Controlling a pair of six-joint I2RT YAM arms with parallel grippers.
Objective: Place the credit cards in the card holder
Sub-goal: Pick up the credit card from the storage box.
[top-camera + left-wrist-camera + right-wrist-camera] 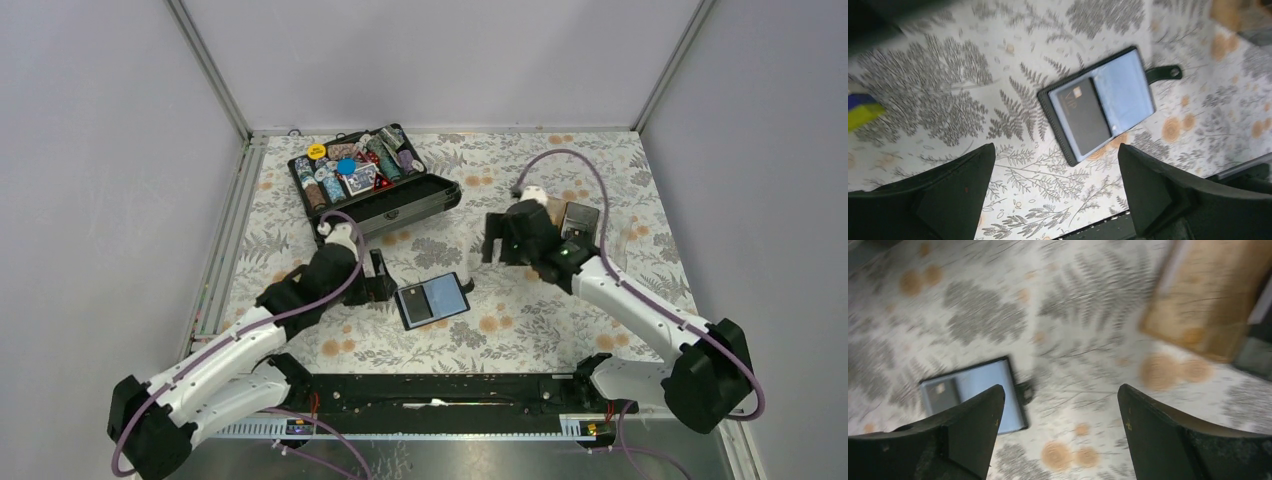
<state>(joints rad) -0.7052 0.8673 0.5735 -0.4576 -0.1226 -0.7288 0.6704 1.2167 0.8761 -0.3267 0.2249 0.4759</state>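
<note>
The card holder (432, 300) lies open on the floral cloth mid-table, blue-grey pockets up, with a dark card (1080, 115) in one pocket. It shows in the left wrist view (1120, 90) and, blurred, in the right wrist view (983, 385). A tan and dark grey box stands at the right, just behind the right wrist. My left gripper (378, 283) is open and empty, just left of the holder. My right gripper (500, 248) is open and empty, above the cloth between the holder and the box.
A large black chip case (405, 205) stands open at the back left, full of chips and card decks. A yellow and blue object (860, 107) sits at the left edge of the left wrist view. A black rail (440, 390) runs along the near edge.
</note>
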